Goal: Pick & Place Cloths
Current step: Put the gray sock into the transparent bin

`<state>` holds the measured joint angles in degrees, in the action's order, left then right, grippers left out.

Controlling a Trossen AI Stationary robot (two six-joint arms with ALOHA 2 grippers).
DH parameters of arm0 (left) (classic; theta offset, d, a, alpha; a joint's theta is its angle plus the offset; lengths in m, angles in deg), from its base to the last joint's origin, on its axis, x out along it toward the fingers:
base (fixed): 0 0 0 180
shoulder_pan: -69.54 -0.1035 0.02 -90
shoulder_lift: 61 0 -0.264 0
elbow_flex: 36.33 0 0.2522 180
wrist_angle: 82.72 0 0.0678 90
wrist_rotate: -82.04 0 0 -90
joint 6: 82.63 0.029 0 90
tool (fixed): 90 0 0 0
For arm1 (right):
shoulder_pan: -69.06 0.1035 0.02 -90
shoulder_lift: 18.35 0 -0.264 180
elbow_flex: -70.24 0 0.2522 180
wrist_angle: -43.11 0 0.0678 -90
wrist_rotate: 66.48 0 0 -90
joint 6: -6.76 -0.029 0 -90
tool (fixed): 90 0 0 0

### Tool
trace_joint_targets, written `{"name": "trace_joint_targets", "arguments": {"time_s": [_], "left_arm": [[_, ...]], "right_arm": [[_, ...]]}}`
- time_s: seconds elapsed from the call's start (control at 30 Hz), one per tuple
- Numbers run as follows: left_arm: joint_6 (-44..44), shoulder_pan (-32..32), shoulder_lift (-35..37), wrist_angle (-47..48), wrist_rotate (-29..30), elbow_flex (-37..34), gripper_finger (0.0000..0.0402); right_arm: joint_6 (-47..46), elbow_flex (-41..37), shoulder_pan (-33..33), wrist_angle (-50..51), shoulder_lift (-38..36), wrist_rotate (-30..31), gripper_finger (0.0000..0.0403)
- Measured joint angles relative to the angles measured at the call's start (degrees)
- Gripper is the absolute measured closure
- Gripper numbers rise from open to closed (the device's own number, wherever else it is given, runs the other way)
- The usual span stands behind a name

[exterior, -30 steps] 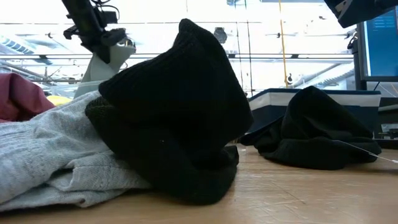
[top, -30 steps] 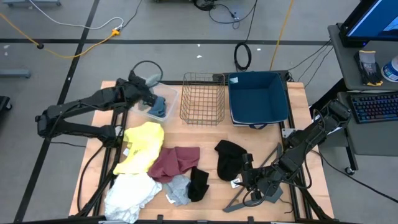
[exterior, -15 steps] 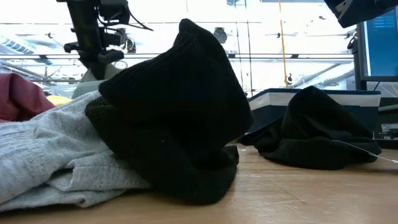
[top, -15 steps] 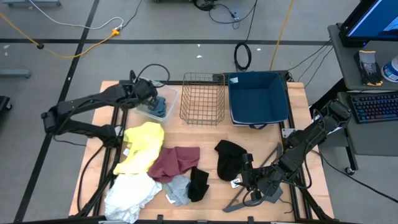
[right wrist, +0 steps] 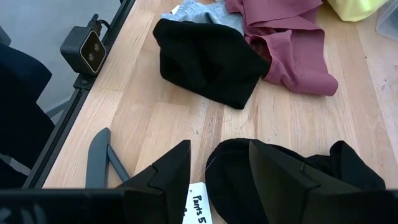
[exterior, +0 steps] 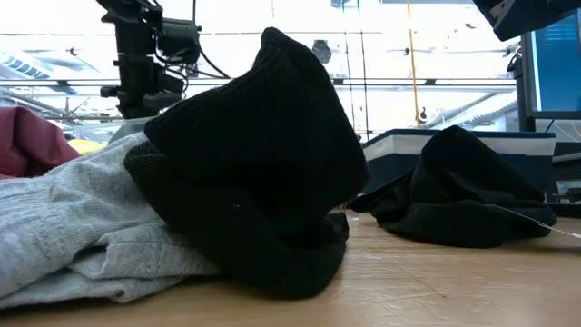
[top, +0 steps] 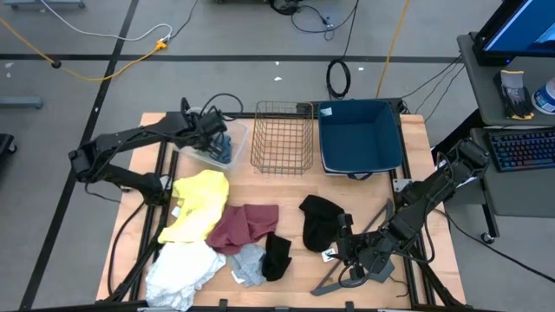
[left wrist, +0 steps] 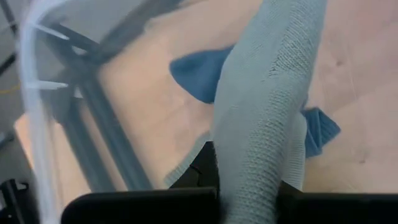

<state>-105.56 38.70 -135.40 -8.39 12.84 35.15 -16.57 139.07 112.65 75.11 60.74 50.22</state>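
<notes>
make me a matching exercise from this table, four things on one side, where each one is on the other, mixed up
1. yellow cloth
2. white cloth
3. wire basket
4. left gripper

A. beside the blue bin
B. front left corner of the table
C. over the clear tub, shut on the grey-blue cloth
D. just left of the maroon cloth

Pairs: 1-D, 2-B, 3-A, 4-C

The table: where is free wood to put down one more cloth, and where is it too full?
Bare table runs between the wire basket and the maroon cloth, reaching right below the blue bin. The near left is crowded: yellow cloth, white cloth, light grey cloth and black cloth overlap.
</notes>
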Motion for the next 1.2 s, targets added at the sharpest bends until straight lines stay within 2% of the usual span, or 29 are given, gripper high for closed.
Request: {"name": "trace_joint_targets", "arguments": {"time_s": [0.37,0.8,1.2], "left_arm": [[1.7,-3.2,-3.3,0.2,-5.7,0.0,0.0401],[1.8,-6.7,-3.3,0.9,-8.3,0.0,0.0401],[1.8,-7.4,-3.3,0.9,-10.3,0.0,0.0397]], "right_arm": [[0.0,0.0,0.0,0.0,0.0,0.0,0.0248],[0.0,0.0,0.0,0.0,0.0,0.0,0.0248],[0.0,0.0,0.0,0.0,0.0,0.0,0.0248]]}}
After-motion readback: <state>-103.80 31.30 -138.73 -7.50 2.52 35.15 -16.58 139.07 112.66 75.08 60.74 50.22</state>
